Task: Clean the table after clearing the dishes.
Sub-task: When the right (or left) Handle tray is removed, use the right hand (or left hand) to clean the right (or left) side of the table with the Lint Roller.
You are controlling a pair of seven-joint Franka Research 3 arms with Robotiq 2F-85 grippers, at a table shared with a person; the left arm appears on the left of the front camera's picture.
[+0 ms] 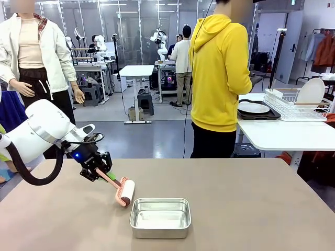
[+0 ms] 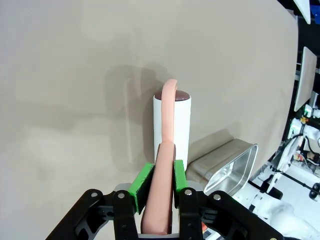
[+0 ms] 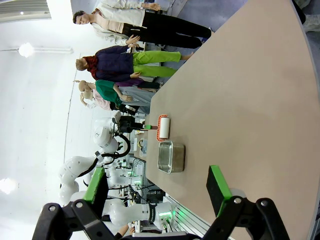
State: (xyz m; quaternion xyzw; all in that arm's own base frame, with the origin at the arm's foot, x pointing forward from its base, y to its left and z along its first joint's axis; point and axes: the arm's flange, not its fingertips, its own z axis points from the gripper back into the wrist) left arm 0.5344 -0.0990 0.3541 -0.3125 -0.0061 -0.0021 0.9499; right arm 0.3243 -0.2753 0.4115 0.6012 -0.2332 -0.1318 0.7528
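My left gripper [image 1: 103, 173] is shut on the pink handle [image 2: 163, 200] of a lint roller [image 1: 124, 191]. Its white roll [image 2: 171, 125] rests low on the taupe table [image 1: 251, 209], left of centre, and both green pads [image 2: 141, 183] clamp the handle. My right gripper [image 3: 157, 180] stands open over the table's right part, nothing between its fingers [image 3: 217, 183], looking across at the roller [image 3: 164, 127]. A white plate [image 1: 253, 107] lies on a dark tray on the white side table. Another plate [image 1: 311, 90] stands in the wire rack.
A shallow steel pan [image 1: 160, 217] sits near the front edge, just right of the roller, and shows as the pan [image 2: 227, 167] beside the roll. A person in a yellow hoodie [image 1: 220, 73] stands at the far side, turned toward the white side table [image 1: 288, 137].
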